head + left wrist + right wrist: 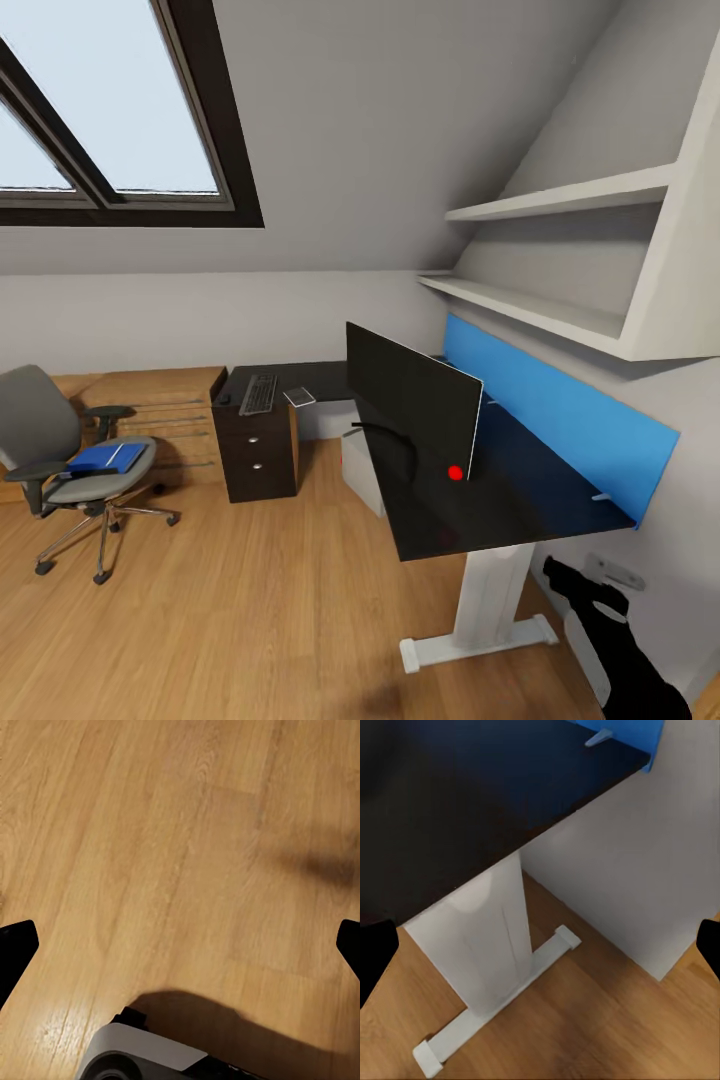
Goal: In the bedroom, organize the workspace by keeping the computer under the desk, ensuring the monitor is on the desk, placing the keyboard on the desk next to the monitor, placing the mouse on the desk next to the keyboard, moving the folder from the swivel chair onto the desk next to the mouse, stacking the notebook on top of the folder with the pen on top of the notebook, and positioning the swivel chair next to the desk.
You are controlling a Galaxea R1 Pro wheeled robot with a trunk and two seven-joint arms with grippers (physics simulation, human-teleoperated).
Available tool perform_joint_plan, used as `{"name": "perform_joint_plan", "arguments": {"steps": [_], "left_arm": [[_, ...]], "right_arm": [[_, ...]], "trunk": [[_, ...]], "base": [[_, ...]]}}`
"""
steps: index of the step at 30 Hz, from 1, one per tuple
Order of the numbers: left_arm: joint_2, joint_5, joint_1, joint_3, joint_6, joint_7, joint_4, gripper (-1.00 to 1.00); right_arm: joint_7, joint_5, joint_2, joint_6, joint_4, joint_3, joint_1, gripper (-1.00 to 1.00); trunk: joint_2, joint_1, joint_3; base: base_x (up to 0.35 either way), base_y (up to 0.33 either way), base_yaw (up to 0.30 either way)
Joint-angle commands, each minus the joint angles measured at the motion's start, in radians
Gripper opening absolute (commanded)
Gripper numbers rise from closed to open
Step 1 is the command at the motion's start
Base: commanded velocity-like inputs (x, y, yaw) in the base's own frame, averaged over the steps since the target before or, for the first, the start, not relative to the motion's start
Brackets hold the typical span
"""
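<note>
Under the skylight (110, 110), at the left of the head view, the chair (60, 450) stands on the wood floor (250, 600), well apart from the worktop (480, 500), with the blue folder (105, 458) lying flat on its seat. On the far wing of the L-shaped worktop, above the drawer unit (257, 455), the keyboard (258, 394) lies flat; a small dark item just left of it may be the mouse (224, 399), too small to confirm. A small pale-edged flat item (299, 397) lies just right of the keyboard; its identity cannot be told. The monitor (412, 395) stands upright on the near wing, with a red dot at its lower corner, in front of the blue panel (560, 410). A pale grey box, apparently the computer (362, 468), sits on the floor under the worktop. White shelves (560, 250) hang above at right.

The right arm (620, 650) shows at the lower right, beside the white leg (490, 600). In the right wrist view, the right gripper (540, 945) is spread wide and holds nothing, facing the leg (487, 945) and the worktop edge (472, 795). In the left wrist view, the left gripper (180, 945) is likewise spread and empty, over bare floor (150, 832).
</note>
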Motion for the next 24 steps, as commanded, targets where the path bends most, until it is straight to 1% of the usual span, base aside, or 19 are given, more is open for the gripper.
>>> {"name": "perform_joint_plan", "arguments": {"steps": [1, 5, 10, 11, 13, 14, 15, 17, 20, 24], "left_arm": [[0.002, 0.010, 0.000, -0.008, -0.006, 0.007, -0.001, 1.00], [0.002, 0.010, 0.000, -0.008, -0.006, 0.007, -0.001, 1.00], [0.002, 0.010, 0.000, -0.008, -0.005, 0.007, -0.001, 1.00], [0.002, 0.010, 0.000, -0.008, -0.005, 0.007, -0.001, 1.00], [0.002, 0.010, 0.000, -0.008, -0.005, 0.007, -0.001, 1.00], [0.002, 0.010, 0.000, -0.007, -0.005, 0.007, -0.001, 1.00], [0.002, 0.010, 0.000, -0.007, -0.005, 0.007, -0.001, 1.00], [0.002, 0.010, 0.000, -0.007, -0.005, 0.007, -0.001, 1.00], [0.003, 0.010, 0.000, -0.007, -0.005, 0.007, -0.001, 1.00], [0.003, 0.010, 0.000, -0.007, -0.005, 0.007, -0.001, 1.00]], "right_arm": [[-0.005, -0.007, -0.001, 0.006, -0.007, 0.001, 0.000, 1.00], [-0.007, -0.007, -0.001, 0.010, -0.007, -0.001, -0.019, 1.00], [-0.007, -0.007, -0.006, -0.009, 0.083, -0.002, -0.130, 1.00], [-0.007, -0.007, -0.007, -0.029, 0.136, -0.002, -0.177, 1.00], [-0.007, -0.008, -0.013, -0.056, 0.200, -0.002, -0.220, 1.00], [-0.007, -0.010, -0.022, -0.087, 0.271, -0.002, -0.258, 1.00], [-0.007, -0.011, -0.028, -0.103, 0.308, -0.003, -0.274, 1.00], [-0.005, -0.014, -0.038, -0.128, 0.377, -0.003, -0.299, 1.00], [-0.002, -0.011, -0.047, -0.162, 0.467, 0.002, -0.325, 1.00], [0.001, -0.008, -0.051, -0.176, 0.499, 0.009, -0.336, 1.00]], "trunk": [[-0.001, 0.000, 0.000], [-0.001, 0.000, 0.000], [-0.001, 0.000, 0.000], [-0.001, 0.000, 0.000], [-0.001, 0.000, 0.000], [-0.001, 0.000, 0.000], [-0.001, 0.000, 0.000], [-0.001, 0.000, 0.000], [-0.001, 0.000, 0.000], [-0.001, 0.000, 0.000]], "base": [[0.000, 0.000, 0.000], [0.035, 0.000, 0.000], [0.220, 0.000, 0.000], [0.284, 0.000, 0.000], [0.296, 0.000, 0.000], [0.309, 0.000, 0.000], [0.312, -0.005, 0.000], [0.316, -0.022, 0.000], [0.320, -0.059, 0.000], [0.323, -0.095, 0.000]]}}
